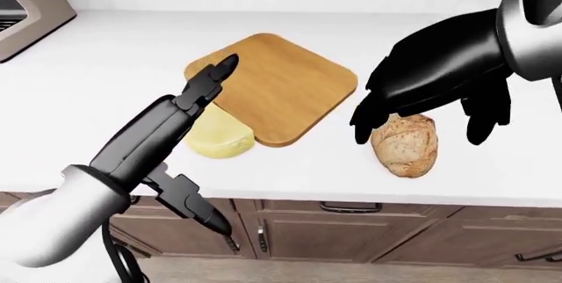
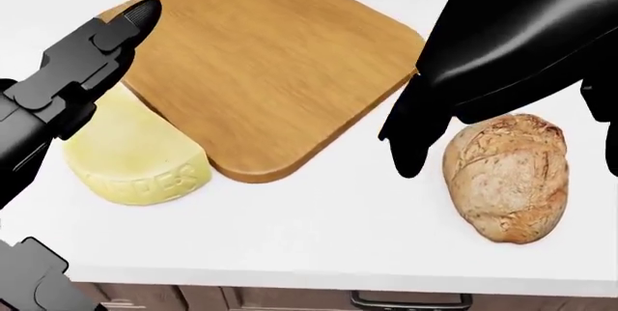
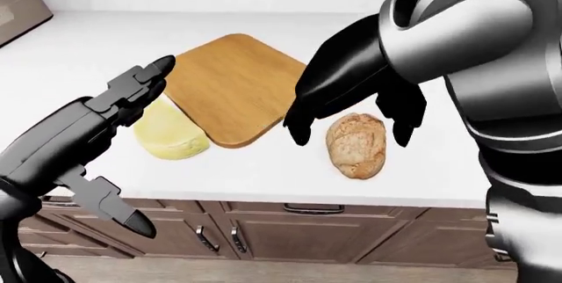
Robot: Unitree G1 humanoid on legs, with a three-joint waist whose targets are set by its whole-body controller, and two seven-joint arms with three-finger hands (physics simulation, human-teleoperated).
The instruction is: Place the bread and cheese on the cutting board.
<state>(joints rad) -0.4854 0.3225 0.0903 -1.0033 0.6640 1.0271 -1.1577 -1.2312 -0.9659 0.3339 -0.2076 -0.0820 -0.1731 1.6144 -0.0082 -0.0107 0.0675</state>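
Right hand over the bread, fingers spread, nothing gripped yet.

Right hand [image 1: 430,102] hangs directly above the bread [image 2: 506,178], fingers splayed down on either side of the loaf's upper end, not closed round it (contact: can't tell from these views). Loaf lies on the white counter [image 1: 290,181], just right of the cutting board [image 2: 261,65], clear of its edge; its long axis runs top-to-bottom in the head view, so the fingers straddle the short axis, good for a pinch. Left hand [image 2: 67,86] is unclenched, fingers extended, holding nothing, hovering over the cheese [image 2: 135,155], which sits against the board's lower-left edge. Board is bare. Judgement: right arm takes bread, left is nearer cheese; next is lower and close.
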